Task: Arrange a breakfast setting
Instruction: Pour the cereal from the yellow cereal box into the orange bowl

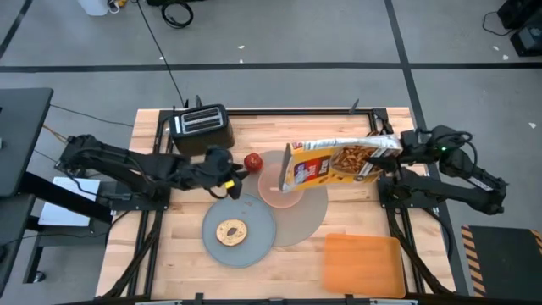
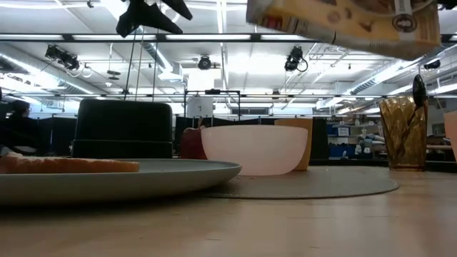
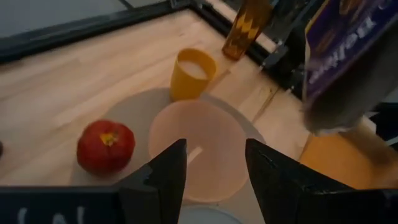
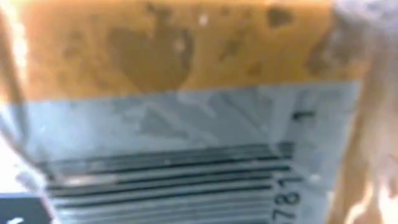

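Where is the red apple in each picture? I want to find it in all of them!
High view: the red apple sits near the middle, at the mat's edge, just left of the pink bowl.
Low view: only a dark red sliver shows, behind the bowl's left side.
Left wrist view: the apple is left of the bowl.
Right wrist view: not in it; the cereal box fills the picture.
Shared landmark: the pink bowl.

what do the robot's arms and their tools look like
Both arms are dark, almost black, built of jointed segments. The left arm has a yellow marking near its tool. The right arm shows a small green light. The left tool's fingers are flat, black and wedge-shaped.
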{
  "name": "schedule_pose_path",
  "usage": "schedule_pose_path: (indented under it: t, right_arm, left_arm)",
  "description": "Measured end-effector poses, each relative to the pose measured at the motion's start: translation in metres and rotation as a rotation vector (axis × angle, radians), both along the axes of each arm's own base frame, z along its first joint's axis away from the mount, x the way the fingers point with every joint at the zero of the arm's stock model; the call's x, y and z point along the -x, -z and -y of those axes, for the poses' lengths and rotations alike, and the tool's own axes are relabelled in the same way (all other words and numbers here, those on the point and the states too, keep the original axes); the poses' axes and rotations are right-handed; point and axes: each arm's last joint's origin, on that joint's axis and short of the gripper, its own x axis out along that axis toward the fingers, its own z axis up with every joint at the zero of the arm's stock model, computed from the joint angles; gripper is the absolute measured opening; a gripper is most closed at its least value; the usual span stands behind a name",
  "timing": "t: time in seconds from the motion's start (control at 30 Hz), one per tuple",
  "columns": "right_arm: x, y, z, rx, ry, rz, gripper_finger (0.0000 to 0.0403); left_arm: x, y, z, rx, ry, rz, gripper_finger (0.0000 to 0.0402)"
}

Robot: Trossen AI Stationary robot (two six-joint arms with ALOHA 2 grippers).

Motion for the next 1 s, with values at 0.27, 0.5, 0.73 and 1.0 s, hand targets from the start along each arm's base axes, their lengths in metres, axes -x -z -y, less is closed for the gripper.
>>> schedule_pose_path:
  t: [0.27,0.5,0.73,1.0]
  right_arm:
    - [-0.013,0.001,0.005,0.109,0.002,-0.094,0.0151]
    - [-0.03,-0.012,0.012,0.197,-0.007,-0.235,0.0151]
    - [-0.049,-0.027,0.017,0.297,-0.036,-0.344,0.0151]
    - [-0.067,-0.038,0.017,0.397,-0.081,-0.432,0.0151]
  left_arm:
    - [-0.015,0.021,0.017,0.042,0.005,-0.054,0.0171]
    - [-0.015,0.023,0.024,0.056,0.02,-0.054,0.0171]
    - [-0.014,0.024,0.024,0.05,0.022,-0.064,0.0171]
    - [-0.013,0.025,0.023,0.042,0.022,-0.091,0.0171]
